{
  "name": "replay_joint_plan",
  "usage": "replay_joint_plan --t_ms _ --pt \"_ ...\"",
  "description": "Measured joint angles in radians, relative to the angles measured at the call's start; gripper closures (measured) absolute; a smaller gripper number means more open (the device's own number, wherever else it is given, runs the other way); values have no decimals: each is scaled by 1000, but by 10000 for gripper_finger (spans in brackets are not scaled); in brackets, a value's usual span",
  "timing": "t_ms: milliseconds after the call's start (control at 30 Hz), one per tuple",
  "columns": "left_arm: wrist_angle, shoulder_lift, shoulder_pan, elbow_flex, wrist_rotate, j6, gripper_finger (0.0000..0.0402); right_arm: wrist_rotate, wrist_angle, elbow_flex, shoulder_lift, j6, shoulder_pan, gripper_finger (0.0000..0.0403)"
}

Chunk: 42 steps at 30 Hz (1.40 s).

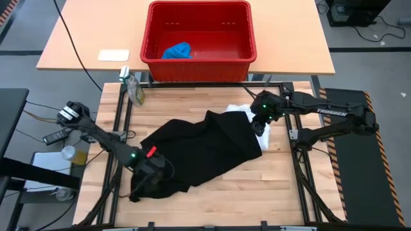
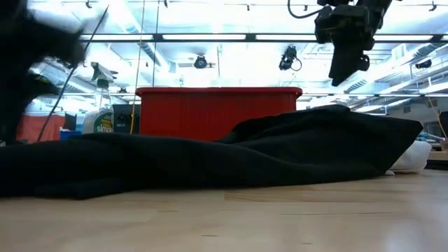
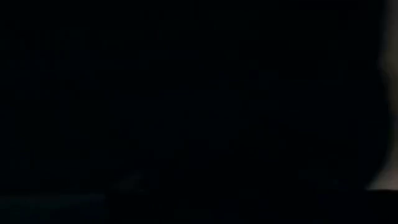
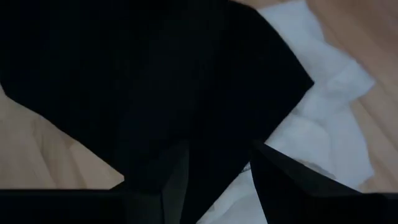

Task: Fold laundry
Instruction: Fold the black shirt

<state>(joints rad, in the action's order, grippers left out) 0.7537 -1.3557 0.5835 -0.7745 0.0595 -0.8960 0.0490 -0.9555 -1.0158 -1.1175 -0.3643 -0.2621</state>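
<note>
A: Where is the left gripper (image 1: 149, 168)?

B: At about seven o'clock on the desk (image 1: 282, 186), down on the near left corner of the black garment (image 1: 199, 151). Its wrist camera shows only darkness, so I cannot tell whether the fingers are apart or pinching the cloth.

A: And the right gripper (image 4: 214, 180)?

B: At about two o'clock, hanging above the far right end of the same black garment, clear of it in the low view. Its two dark, blocky fingers stand apart with nothing between them; below them lie the black cloth and a white garment (image 4: 323, 124).

A: Describe the black one.

B: Large, soft and matte, spread in a long slanted shape from seven o'clock to two o'clock, with loose folds and a ridge near the middle. From desk level it is a low, rumpled mound.

A: The white piece?

B: Crumpled and softly creased, tucked partly under the black garment's far right edge, showing at two o'clock.

A: Anything else?

B: A small bright blue garment (image 1: 176, 51) is bunched up inside a red plastic basket (image 1: 247, 32) with slotted walls, at twelve o'clock on a second, paler desk. A spray bottle (image 1: 133, 85) stands near eleven o'clock. The desk top is pale planked wood.
</note>
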Motion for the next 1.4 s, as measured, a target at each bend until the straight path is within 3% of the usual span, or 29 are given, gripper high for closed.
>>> replay_joint_plan --t_ms 133,200,233,467,567,667,800,967,1200,1333,1400 --pt "-25 30 -26 -120 249 93 209 4 15 23 0 -43 0 226" --pt "-115 24 -48 -142 388 115 209 6 53 33 0 -64 0 226" --pt "-173 4 -77 -138 410 129 210 9 72 34 0 -72 0 226" --pt "-511 -254 -282 -95 389 148 210 17 179 34 0 -129 12 226" --pt "-624 -346 -338 -94 380 227 210 17 193 34 0 -135 22 226" --pt "-667 -412 -367 -94 268 287 210 24 200 34 0 -141 28 226" --pt "-574 -442 -371 -106 115 240 210 42 198 34 2 -142 36 226" --pt "-370 -340 -273 -97 -19 258 210 47 163 34 2 -123 46 226" --pt "-59 -204 -142 -90 -31 257 210 83 236 117 -29 -6 41 226" --pt "-53 -177 -129 -91 -23 209 210 189 417 189 -92 0 66 227" --pt "-54 -173 -129 -91 -16 181 210 170 449 197 -134 19 106 230"
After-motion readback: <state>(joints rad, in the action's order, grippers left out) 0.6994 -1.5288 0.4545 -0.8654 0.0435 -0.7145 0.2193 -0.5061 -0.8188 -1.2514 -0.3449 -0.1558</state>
